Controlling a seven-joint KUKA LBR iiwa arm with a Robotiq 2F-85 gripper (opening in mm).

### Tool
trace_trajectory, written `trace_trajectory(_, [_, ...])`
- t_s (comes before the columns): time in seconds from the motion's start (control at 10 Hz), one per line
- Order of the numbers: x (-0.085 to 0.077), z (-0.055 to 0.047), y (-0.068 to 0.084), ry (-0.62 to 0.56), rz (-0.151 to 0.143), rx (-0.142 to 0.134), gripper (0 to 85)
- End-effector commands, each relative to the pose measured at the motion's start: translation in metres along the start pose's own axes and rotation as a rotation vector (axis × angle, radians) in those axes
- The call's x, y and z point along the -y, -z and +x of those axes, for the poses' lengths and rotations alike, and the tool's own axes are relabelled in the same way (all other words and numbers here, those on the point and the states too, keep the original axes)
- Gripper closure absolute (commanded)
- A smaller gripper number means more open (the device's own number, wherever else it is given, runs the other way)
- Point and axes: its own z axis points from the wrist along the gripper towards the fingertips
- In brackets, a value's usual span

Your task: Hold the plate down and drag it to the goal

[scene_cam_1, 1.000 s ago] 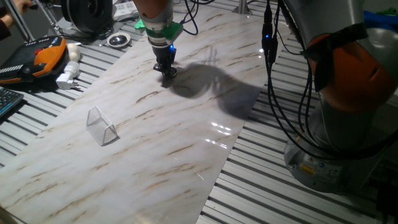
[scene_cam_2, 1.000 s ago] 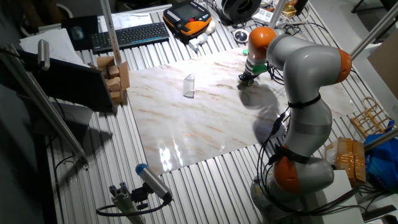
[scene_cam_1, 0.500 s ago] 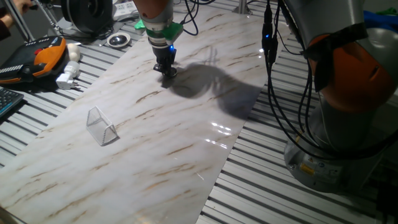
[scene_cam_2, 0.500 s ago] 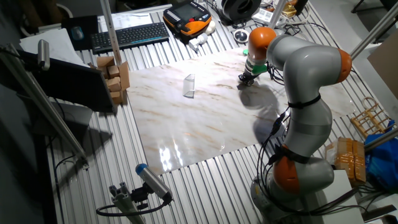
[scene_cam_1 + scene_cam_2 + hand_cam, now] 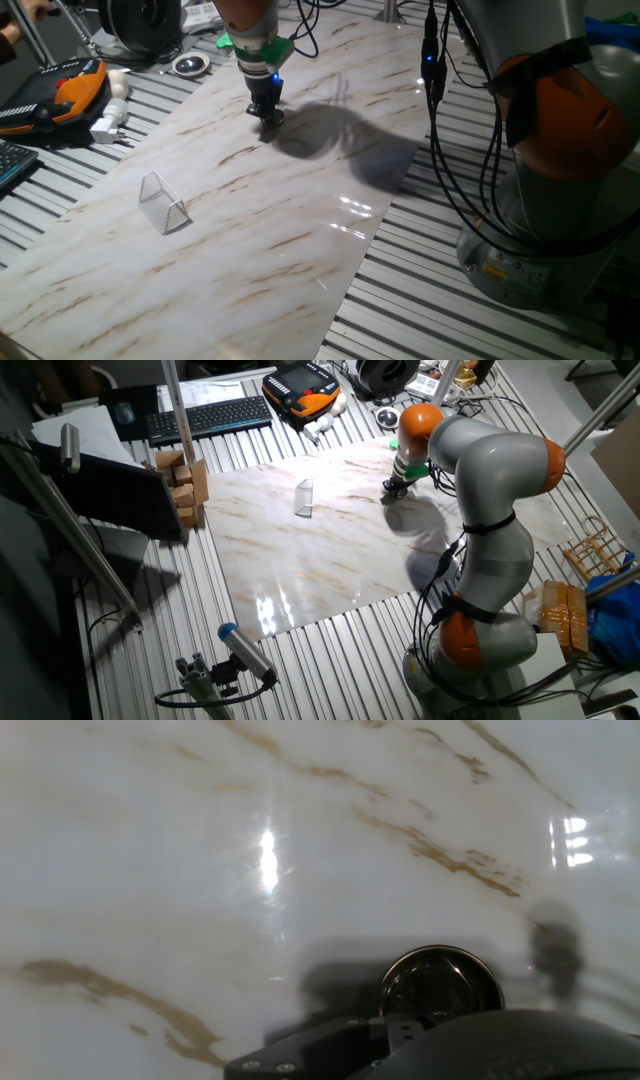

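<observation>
The plate (image 5: 272, 117) is a tiny shiny silver disc with a dark centre, lying on the marble board (image 5: 300, 230) near its far side. My gripper (image 5: 266, 108) stands upright with its tip down on the plate, fingers together. In the hand view the plate (image 5: 440, 982) lies just past the black gripper body. In the other fixed view the gripper (image 5: 397, 486) is at the board's far right. The goal (image 5: 163, 203) is a clear plastic wedge on the board, well to the left of and nearer than the plate. It also shows in the other fixed view (image 5: 305, 498).
A larger silver dish (image 5: 190, 65) sits off the board beyond the gripper. An orange pendant (image 5: 70, 85) and a white plug (image 5: 108, 125) lie on the slatted table at left. A keyboard (image 5: 210, 417) and cardboard blocks (image 5: 185, 485) stand further off. Black cables (image 5: 440, 120) hang at right.
</observation>
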Motion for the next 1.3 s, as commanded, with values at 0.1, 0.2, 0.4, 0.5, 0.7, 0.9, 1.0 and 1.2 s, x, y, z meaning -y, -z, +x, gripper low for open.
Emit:
trace_trajectory(0.1, [-0.0013,0.0003,0.0002,-0.002,0.0,0.0,85.0])
trace_trajectory(0.2, [-0.0019,0.0003,0.0001,-0.002,-0.001,0.0,85.0])
trace_trajectory(0.4, [-0.0033,0.0008,0.0005,-0.003,-0.003,0.0,85.0])
trace_trajectory(0.5, [-0.0039,0.0008,0.0002,-0.003,-0.005,0.0,85.0])
trace_trajectory(0.7, [-0.005,0.0009,0.0005,-0.003,-0.006,0.0,85.0])
trace_trajectory(0.9, [-0.0066,0.0012,0.0009,-0.005,-0.006,-0.002,85.0])
trace_trajectory(1.0, [-0.0075,0.0016,0.0008,-0.005,-0.008,-0.002,85.0])
trace_trajectory(1.2, [-0.0096,0.0015,0.0022,-0.007,-0.009,-0.004,85.0])
